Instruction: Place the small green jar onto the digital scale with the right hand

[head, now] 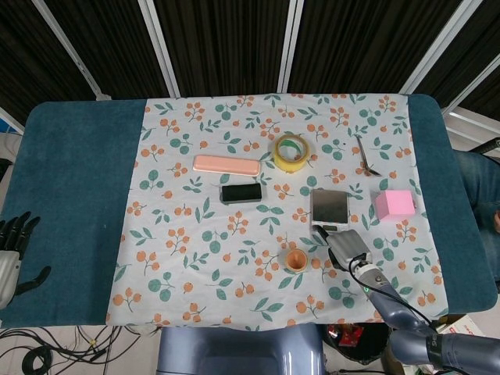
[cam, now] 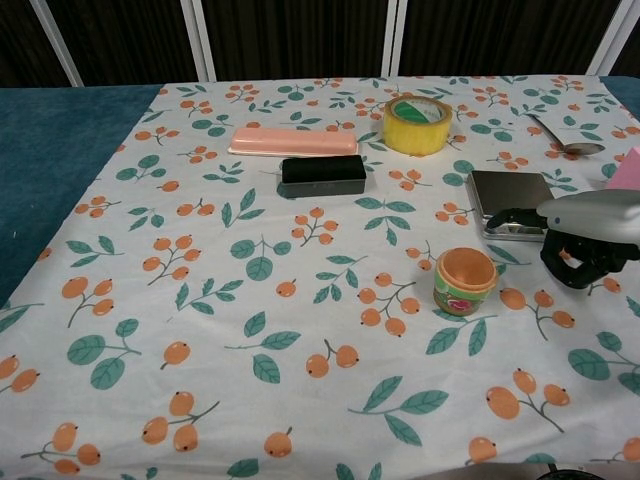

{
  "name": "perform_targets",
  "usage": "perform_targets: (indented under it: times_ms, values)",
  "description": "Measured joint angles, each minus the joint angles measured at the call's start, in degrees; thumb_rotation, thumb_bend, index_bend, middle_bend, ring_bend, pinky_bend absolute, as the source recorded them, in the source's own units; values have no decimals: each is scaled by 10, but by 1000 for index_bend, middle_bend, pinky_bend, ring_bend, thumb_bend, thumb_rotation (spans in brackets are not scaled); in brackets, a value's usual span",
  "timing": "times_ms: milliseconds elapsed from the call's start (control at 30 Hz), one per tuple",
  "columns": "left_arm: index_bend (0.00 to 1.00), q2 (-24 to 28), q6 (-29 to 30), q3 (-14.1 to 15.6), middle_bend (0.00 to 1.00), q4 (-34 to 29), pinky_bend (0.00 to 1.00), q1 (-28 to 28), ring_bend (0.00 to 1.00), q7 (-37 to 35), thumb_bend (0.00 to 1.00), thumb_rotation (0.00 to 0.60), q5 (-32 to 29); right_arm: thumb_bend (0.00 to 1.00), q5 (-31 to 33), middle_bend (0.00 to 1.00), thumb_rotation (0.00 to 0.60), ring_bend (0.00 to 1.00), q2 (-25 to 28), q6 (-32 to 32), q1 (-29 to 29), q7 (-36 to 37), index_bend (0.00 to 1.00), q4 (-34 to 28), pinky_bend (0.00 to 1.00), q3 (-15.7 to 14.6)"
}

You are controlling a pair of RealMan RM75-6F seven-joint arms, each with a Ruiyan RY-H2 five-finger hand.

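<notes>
The small green jar (head: 295, 258) (cam: 465, 281) with its orange rim stands upright on the floral cloth, front right of centre. Behind it and to its right lies the silver digital scale (head: 330, 208) (cam: 512, 203), with nothing on its plate. My right hand (head: 344, 246) (cam: 585, 240) rests to the right of the jar, at the scale's near edge. It holds nothing; the index finger points left and the dark fingers curve down. A gap separates it from the jar. My left hand (head: 12, 250) hovers with fingers spread at the table's far left edge, empty.
On the cloth lie a yellow tape roll (head: 291, 151) (cam: 417, 124), a black box (head: 241, 192) (cam: 322, 174), a pink case (head: 226, 166) (cam: 293, 140), a pink cube (head: 394, 205) and a metal spoon (head: 366, 155) (cam: 562, 138). Teal table cover (head: 78, 195) flanks the cloth.
</notes>
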Motion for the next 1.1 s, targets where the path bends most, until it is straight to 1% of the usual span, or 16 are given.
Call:
perform_targets:
  times_ms: [733, 967, 1100]
  values:
    - [0, 1, -3, 0, 0, -2, 0, 0, 0, 3, 242, 600, -2, 744, -2, 754, 600, 895, -1, -1, 1, 1, 61, 3, 914, -3]
    - [0, 2, -4, 0, 0, -3, 0, -1, 0, 4, 243, 600, -4, 745, -3, 754, 600, 895, -2, -2, 1, -2, 108, 2, 914, -6]
    - [0, 2, -4, 0, 0, -3, 0, -1, 0, 5, 242, 600, -4, 744, -2, 754, 600, 895, -3, -3, 2, -4, 167, 3, 914, -7]
